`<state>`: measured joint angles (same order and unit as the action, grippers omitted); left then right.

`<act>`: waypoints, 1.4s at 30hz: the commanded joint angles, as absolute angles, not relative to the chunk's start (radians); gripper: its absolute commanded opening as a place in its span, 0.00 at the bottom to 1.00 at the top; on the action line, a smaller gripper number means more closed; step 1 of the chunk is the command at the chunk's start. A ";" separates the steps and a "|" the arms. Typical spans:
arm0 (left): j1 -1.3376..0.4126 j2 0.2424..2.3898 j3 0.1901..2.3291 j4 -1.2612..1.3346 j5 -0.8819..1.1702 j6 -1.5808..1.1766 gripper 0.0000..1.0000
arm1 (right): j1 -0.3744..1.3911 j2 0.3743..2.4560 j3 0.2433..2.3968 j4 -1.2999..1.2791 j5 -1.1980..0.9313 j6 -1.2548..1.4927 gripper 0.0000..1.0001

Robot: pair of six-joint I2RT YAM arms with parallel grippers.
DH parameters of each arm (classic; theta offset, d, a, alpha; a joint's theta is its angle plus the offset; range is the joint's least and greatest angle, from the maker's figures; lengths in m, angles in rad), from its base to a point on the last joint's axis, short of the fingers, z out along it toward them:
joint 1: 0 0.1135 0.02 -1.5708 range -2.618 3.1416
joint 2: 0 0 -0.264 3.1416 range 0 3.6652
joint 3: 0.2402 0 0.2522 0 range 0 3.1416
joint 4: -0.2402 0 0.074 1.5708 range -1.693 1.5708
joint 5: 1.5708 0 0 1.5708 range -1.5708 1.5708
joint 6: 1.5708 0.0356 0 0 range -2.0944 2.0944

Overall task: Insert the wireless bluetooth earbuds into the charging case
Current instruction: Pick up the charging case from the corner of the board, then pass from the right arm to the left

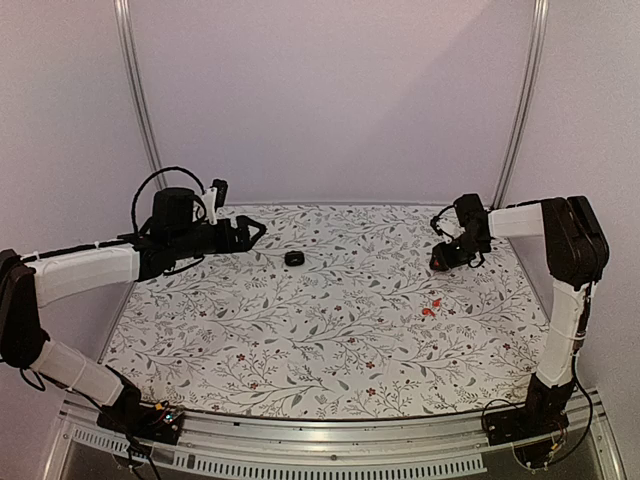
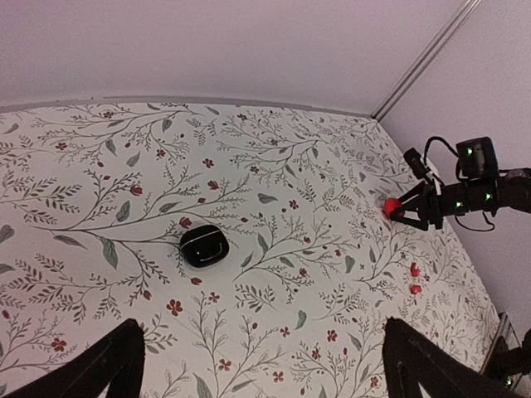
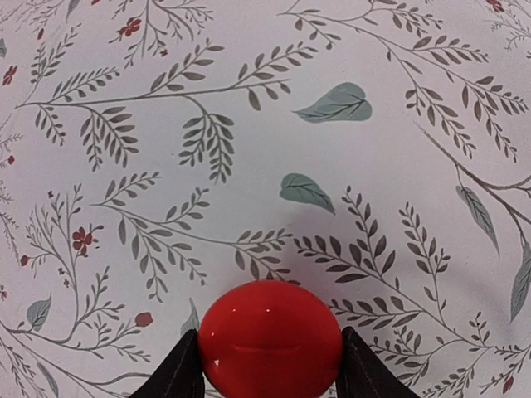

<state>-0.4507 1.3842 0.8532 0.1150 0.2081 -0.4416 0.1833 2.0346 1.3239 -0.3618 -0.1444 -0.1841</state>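
Observation:
Two tiny red earbuds (image 1: 430, 310) lie close together on the floral cloth at the right; the left wrist view shows them too (image 2: 415, 278). My right gripper (image 1: 441, 262) is shut on a glossy red round charging case (image 3: 270, 340) with its lid closed, held behind the earbuds. The red case also shows in the left wrist view (image 2: 390, 206). A black closed case (image 1: 294, 258) lies on the cloth at the back middle (image 2: 203, 246). My left gripper (image 1: 257, 232) is open and empty, to the left of the black case.
The floral cloth (image 1: 330, 340) covers the table up to the back wall. Metal rails (image 1: 138, 100) stand at the back corners. The right arm's elbow (image 1: 575, 240) rises at the right edge.

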 commanded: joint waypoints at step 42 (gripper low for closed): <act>-0.741 1.382 0.752 0.430 0.550 -0.601 0.62 | 1.105 1.422 0.966 0.050 0.178 -0.359 0.41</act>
<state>-0.7158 1.3563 0.7158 0.3851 0.5426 -0.5926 1.0878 1.4254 0.9741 0.0017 0.1184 -0.3412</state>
